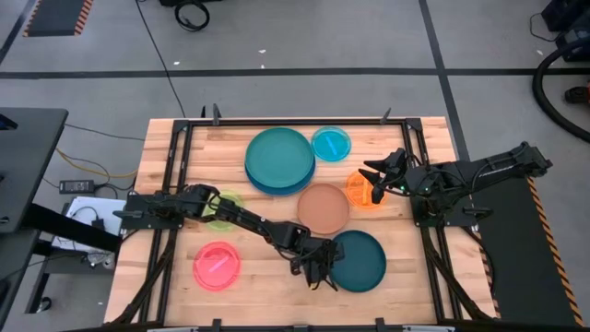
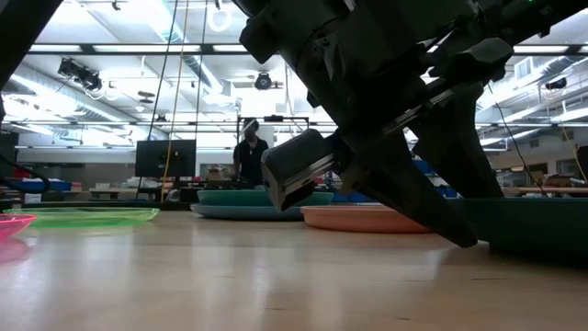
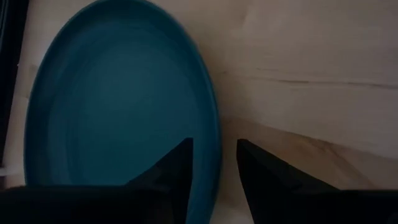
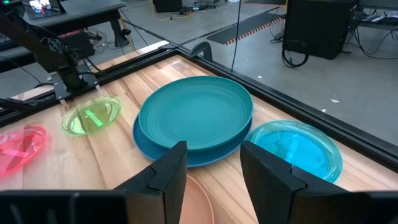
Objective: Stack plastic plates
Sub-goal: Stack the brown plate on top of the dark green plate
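Observation:
A dark teal plate [image 1: 358,260] lies flat near the table's front right. My left gripper [image 1: 323,267] is open at its left rim [image 3: 214,124], one finger over the plate and one outside it. A teal plate [image 1: 279,155] rests on a blue plate [image 4: 149,146] at the far middle. A cyan plate [image 1: 331,143], an orange plate [image 1: 361,192], a tan plate [image 1: 324,207], a lime green plate [image 1: 224,210] and a pink plate [image 1: 218,266] lie flat on the table. My right gripper [image 1: 376,180] is open and empty above the orange plate. My left gripper's fingers [image 3: 177,168] stand on either side of the dark teal plate's left rim, slanting down from the table's left. I cannot tell whether they touch it. The plate lies flat on the table.
A black frame rail [image 1: 277,121] runs around the wooden table top. The left arm reaches over the lime green plate. There is bare wood between the pink plate and the dark teal plate. A person [image 2: 250,152] stands in the room beyond the table.

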You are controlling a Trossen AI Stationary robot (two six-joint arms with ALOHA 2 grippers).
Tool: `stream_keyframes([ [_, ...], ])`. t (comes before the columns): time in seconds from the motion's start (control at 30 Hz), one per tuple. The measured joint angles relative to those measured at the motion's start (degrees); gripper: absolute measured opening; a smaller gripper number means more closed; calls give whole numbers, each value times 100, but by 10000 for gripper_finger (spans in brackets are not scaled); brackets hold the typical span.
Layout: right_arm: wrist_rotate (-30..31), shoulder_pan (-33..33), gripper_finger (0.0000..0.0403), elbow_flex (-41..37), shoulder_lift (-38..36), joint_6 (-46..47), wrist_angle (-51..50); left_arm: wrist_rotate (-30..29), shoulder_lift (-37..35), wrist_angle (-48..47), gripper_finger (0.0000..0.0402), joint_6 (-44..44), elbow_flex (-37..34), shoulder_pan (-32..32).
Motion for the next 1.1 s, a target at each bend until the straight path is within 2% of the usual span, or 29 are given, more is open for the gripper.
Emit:
stream_keyframes([
  [0.17,0,0,160,0,0,1,15,-4,-1,13,108,-136,0,33],
  [0.33,2,0,160,0,0,0,15,-4,-2,4,87,111,0,33],
  [0.67,0,0,160,0,0,-6,15,1,-2,-76,18,91,-2,33],
  [1.1,-19,0,160,-2,0,2,15,-2,-4,-94,17,-143,-2,20],
])
